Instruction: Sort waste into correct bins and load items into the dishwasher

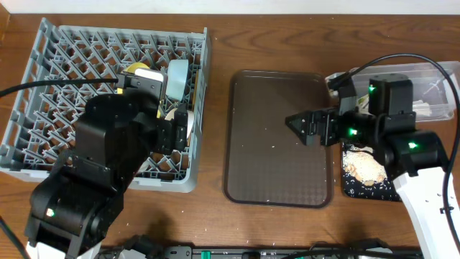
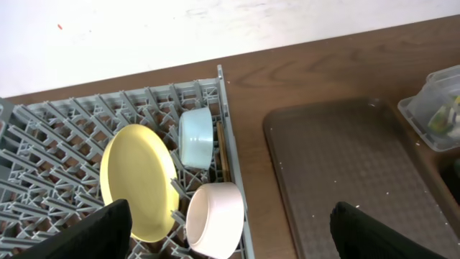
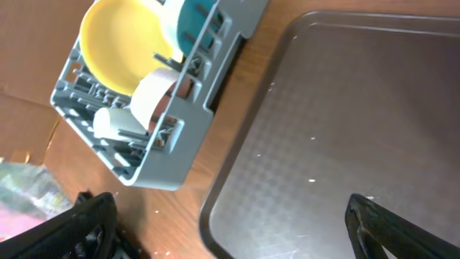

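The grey dish rack (image 1: 43,93) stands at the left and holds the yellow plate (image 2: 136,180), the light blue bowl (image 2: 195,137) and the white bowl (image 2: 214,219), all on edge near its right wall. A thin chopstick (image 2: 221,155) lies along that wall. My left gripper (image 2: 237,244) is open and empty above the white bowl. My right gripper (image 1: 302,128) is open and empty over the right side of the brown tray (image 1: 277,137). The clear tub (image 1: 435,75) holds greenish and white waste. The black tray (image 1: 352,188) holds whitish rice scraps (image 1: 363,165).
Small white crumbs dot the brown tray (image 3: 345,129) and the wooden table near its front corner. The rack (image 3: 154,173) also shows in the right wrist view, with the plate (image 3: 118,43) inside. The right arm's body covers part of the black tray and the tub.
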Motion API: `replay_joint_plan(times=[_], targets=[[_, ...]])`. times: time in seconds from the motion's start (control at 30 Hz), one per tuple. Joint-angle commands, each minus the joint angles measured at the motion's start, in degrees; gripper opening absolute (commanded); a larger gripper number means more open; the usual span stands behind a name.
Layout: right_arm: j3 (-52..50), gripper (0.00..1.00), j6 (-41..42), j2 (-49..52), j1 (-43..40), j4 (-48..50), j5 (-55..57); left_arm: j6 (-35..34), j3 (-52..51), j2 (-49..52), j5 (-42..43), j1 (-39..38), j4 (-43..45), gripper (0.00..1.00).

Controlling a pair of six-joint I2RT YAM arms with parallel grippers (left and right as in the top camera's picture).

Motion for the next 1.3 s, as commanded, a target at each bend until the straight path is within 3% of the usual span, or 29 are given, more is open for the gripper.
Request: replay_joint_plan(times=[0.0,0.27,0.43,0.7,0.97,1.27], targets=[[0.94,0.99,1.79,-0.37,0.92,-0.66,-1.11,-0.28,0.72,0.17,0.92,0.17,-0.17,0.9],[0.94,0.99,2.21,-0.42,-0.68,-0.63,1.38,-0.28,0.66,0.79,0.92,0.17,-0.17,0.9],[0.96,0.99,-3.23,-4.52,-1.95,0.22,2.82,-0.28,0.63,0.79,0.92,0.17,-0.17,0.9],[-2.45,0.99,-10.95,-20.28,-0.28,-0.55,22.49,-0.28,0.63,0.79,0.92,0.17,-0.17,0.9],[-28.04,0.99,-13.25,-40.33,-1.14,19.45,34.21,-0.28,0.63,0.79,0.92,0.17,-0.17,0.9],[-48.37,0.99,-13.22,-61.44,-1.14,23.58,34.34,-0.28,0.63,0.79,0.92,0.17,-0.17,0.91]])
